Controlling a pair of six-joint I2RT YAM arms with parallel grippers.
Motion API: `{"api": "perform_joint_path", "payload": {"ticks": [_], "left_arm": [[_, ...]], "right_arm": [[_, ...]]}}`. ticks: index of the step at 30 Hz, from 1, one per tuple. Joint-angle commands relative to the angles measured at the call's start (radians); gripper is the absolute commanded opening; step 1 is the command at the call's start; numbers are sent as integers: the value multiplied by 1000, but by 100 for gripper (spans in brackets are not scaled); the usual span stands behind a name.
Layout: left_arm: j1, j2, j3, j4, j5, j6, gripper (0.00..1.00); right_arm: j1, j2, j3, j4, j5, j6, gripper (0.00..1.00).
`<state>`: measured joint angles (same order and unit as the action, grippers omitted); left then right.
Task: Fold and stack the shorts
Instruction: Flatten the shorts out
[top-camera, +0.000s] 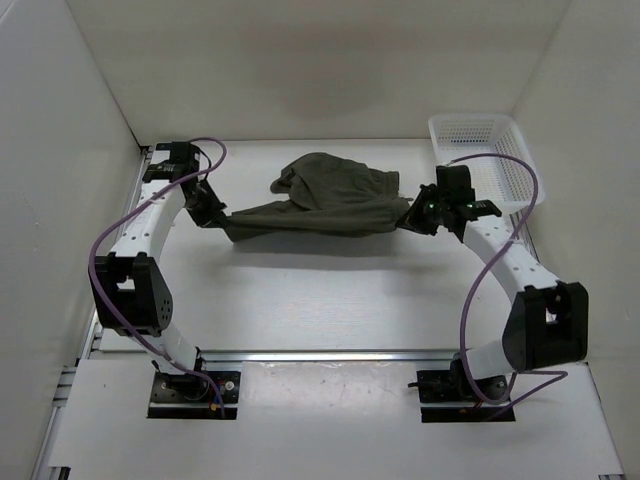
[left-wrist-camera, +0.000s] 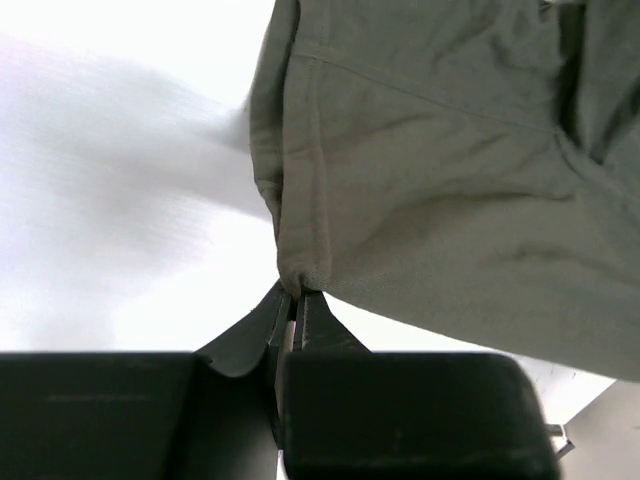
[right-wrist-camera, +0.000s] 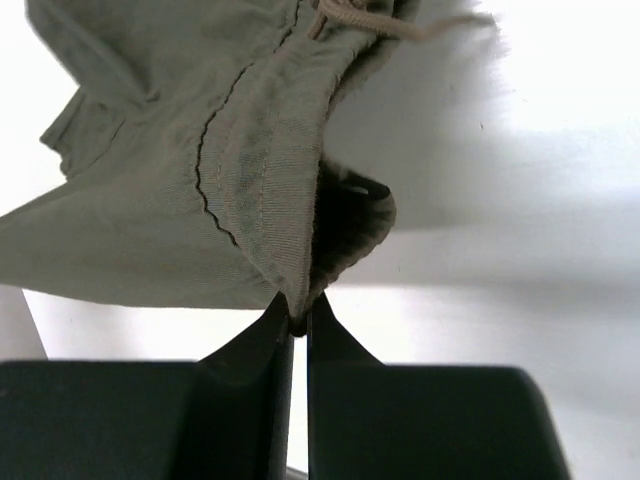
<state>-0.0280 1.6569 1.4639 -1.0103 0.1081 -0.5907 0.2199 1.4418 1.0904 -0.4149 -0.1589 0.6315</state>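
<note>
**Two-handed hold before folding.** The shorts (top-camera: 330, 200) hang across the far middle of the surface (top-camera: 330, 310), strung between the two arms. The left hand (top-camera: 213, 215) has its fingers pressed together on a stitched edge at the left end of the cloth. The right hand (top-camera: 418, 215) pinches the gathered waistband (right-wrist-camera: 265, 170) at the right end, with the drawstring (right-wrist-camera: 385, 20) trailing loose just beyond the grip. Holding opposite ends probably serves to draw the garment out long and flat so that a fold line can be set. The near edge runs almost straight from hand to hand and casts a shadow, which suggests it is raised. The far part is slack and heaped in a crumpled mound toward the back, so the cloth is not yet spread. The widest room for laying it down lies on the near side, toward the arm bases. A white mesh basket (top-camera: 487, 155) stands close behind the right hand, and the left arm works near the left wall (top-camera: 60, 150), so outward travel is limited on both sides.
</note>
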Motion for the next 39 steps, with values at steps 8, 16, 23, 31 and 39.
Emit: {"api": "perform_joint_path", "payload": {"ticks": [8,16,23,31,39], "left_arm": [[16,-88,-94,-34,-12,28,11],[5,-53,-45,-25,-2,28,11],[-4,18,48,-76,-13,46,11],[-36,-166,-171,-76,-35,55,11],[-36,-31,-61,-65,-21,66,11]], "right_arm": [[-16,-218,-46,-255,16,-136,0],[-16,-221,-49,-268,25,-136,0],[-16,-140,29,-268,7,-145,0],[-16,-187,-27,-360,-13,-154,0],[-16,-112,27,-308,8,-153,0]]}}
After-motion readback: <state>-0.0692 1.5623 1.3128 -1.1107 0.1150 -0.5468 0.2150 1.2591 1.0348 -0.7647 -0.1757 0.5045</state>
